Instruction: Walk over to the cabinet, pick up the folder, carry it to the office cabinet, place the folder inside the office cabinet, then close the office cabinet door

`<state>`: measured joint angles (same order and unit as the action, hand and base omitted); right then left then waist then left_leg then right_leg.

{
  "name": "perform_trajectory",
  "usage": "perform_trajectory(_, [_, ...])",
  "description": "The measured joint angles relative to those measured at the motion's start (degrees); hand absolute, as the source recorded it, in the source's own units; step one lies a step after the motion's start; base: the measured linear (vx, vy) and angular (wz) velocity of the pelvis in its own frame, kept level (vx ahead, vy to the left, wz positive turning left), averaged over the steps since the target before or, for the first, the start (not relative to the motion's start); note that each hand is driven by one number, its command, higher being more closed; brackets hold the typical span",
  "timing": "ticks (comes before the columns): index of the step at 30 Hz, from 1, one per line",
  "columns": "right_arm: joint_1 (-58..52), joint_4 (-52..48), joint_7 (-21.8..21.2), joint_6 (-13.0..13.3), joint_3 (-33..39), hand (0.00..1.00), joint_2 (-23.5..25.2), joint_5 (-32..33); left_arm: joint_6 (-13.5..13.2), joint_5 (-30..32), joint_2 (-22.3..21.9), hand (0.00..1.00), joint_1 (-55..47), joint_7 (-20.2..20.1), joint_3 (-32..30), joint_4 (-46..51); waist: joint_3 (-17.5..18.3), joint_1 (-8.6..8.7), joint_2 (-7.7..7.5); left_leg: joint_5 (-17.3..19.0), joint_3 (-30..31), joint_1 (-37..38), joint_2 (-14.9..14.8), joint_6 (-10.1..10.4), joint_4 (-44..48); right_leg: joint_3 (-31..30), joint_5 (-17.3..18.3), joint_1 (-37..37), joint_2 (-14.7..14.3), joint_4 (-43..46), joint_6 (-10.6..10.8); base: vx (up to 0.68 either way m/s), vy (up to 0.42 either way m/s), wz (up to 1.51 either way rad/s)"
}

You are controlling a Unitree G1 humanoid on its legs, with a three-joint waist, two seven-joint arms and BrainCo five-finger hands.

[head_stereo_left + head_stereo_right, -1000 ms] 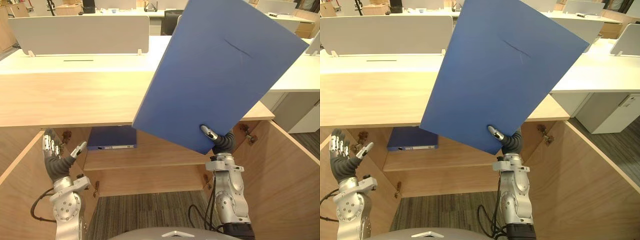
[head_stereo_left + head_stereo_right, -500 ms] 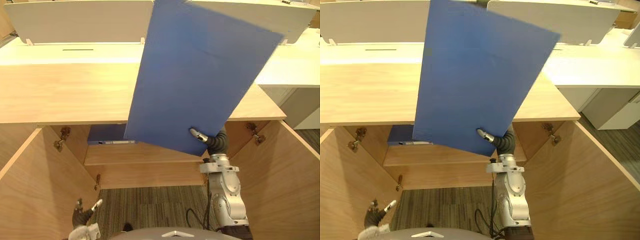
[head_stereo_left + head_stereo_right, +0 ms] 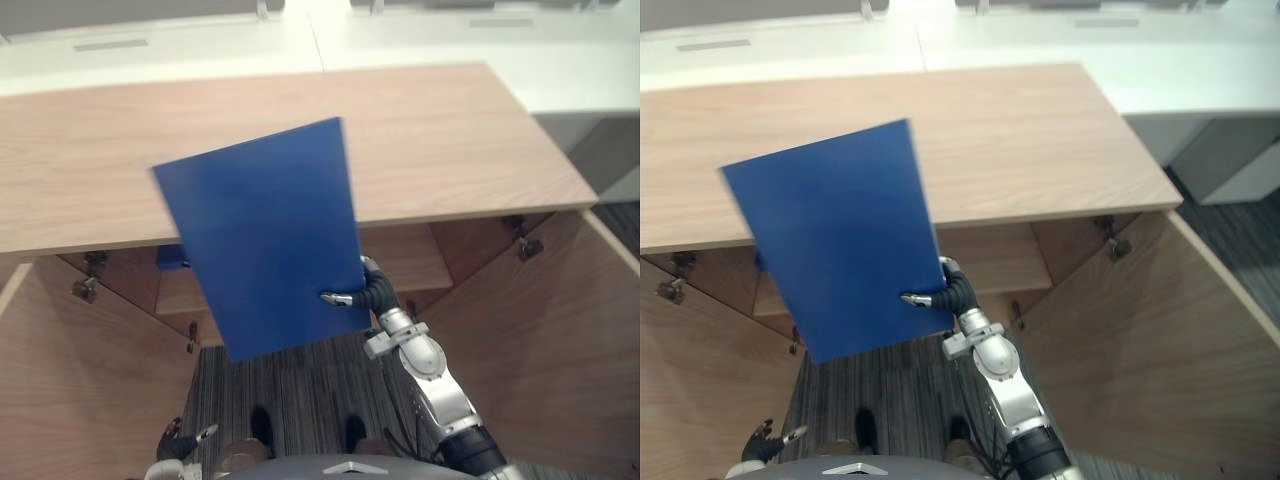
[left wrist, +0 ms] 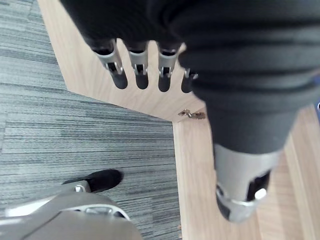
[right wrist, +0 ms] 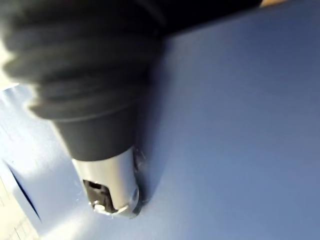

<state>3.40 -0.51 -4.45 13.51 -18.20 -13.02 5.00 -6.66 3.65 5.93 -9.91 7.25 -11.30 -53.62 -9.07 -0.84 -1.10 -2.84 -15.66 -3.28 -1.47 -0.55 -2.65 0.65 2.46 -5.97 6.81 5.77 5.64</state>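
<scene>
Pinched at its lower corner by thumb and fingers of the right hand (image 3: 364,293), the blue folder (image 3: 265,240) has come down from above the worktop (image 3: 440,140) to the office cabinet (image 3: 535,330) opening, ready for shelving; the left hand (image 4: 140,64) hangs, fingers straight.

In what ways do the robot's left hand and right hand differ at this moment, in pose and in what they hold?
The right hand pinches the blue folder, thumb on its face; the left hand holds nothing, fingers relaxed. The right hand sits high, before the open cabinet; the left hand hangs low, at the robot's side. Both have a dark ribbed cover.
</scene>
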Motion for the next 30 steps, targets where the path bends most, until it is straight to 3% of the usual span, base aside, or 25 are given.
perform_trajectory(2, [6.69,0.63,0.41,0.87,-2.61,1.0,-1.58,-2.73,-0.19,-0.02,0.64,0.0,4.75,0.07,1.18,0.09,-4.6,0.29,0.12,4.19,0.23,-8.9,-1.74,-0.24,11.58,-0.38,1.0,-6.85,-0.09,6.23,-0.64,-0.1,-0.036,-0.15])
perform_trajectory(6, [14.78,1.97,2.5,1.79,-7.57,1.0,-3.94,-8.07,-0.9,-0.22,1.49,0.0,9.9,0.2,3.31,0.76,-9.48,0.43,0.5,7.71,1.72,-18.84,-3.56,-0.65,23.21,-0.64,4.24,-16.01,-0.3,16.13,-0.51,-0.18,-0.021,0.02])
perform_trajectory(10, [15.08,2.42,2.59,1.23,-9.86,1.0,-5.62,-9.96,-1.18,-1.34,1.52,0.0,12.6,0.57,4.14,2.74,-12.15,-0.84,1.16,11.5,2.85,-29.57,-5.92,-0.24,33.87,-0.47,7.66,-26.44,-0.63,26.68,-0.82,-0.2,-0.009,0.04])
perform_trajectory(14, [14.93,1.54,3.58,-0.7,-9.35,1.0,-6.79,-9.77,-1.28,-1.39,1.66,0.0,12.85,0.78,4.14,7.17,-14.09,-1.38,1.37,12.06,3.23,-36.02,-7.4,-0.4,38.58,-0.32,8.61,-32.72,-0.92,31.08,-1.38,-0.16,-0.011,-0.01])
perform_trajectory(17, [14.73,-0.55,4.89,-1.32,-6.68,1.0,-7.57,-8.48,-1.31,-1.81,1.79,0.0,13.2,0.77,4.2,9.51,-14.54,-1.87,1.35,12.28,3.41,-40.81,-8.24,-0.66,41.1,-0.13,8.71,-37.6,-1.03,33.75,-1.54,-0.12,-0.014,-0.03])
perform_trajectory(22, [15.04,-3.3,6.56,-0.94,-0.12,1.0,-6.72,-0.92,-1.31,-2.27,2.0,0.0,13.84,0.51,3.95,12.5,-15.38,-2.59,1.44,12.86,4.81,-46.67,-9.04,-0.23,45.62,0.44,10.11,-43.22,-1.08,39.0,-2.42,-0.05,-0.037,0.06])
perform_trajectory(25, [15.78,-3.35,8.11,-0.94,6.88,1.0,-4.44,4.15,-0.74,-2.54,1.84,0.0,11.94,0.63,4.8,22.14,-16.09,-3.88,1.63,13.29,5.73,-50.8,-9.11,-0.34,48.5,0.6,11.39,-47.29,-0.8,42.94,-2.28,-0.01,-0.055,0.12])
perform_trajectory(30, [21.46,-3.12,12.51,-0.92,17.57,1.0,-3.17,10.94,-1.44,-3.57,-1.93,0.0,8.57,-1.12,6.01,36.5,-18.53,-4.29,1.98,13.97,7.05,-55.73,-9.24,-0.16,52.01,1.4,12.85,-51.77,-0.37,47.01,-2.82,0.0,-0.047,0.1])
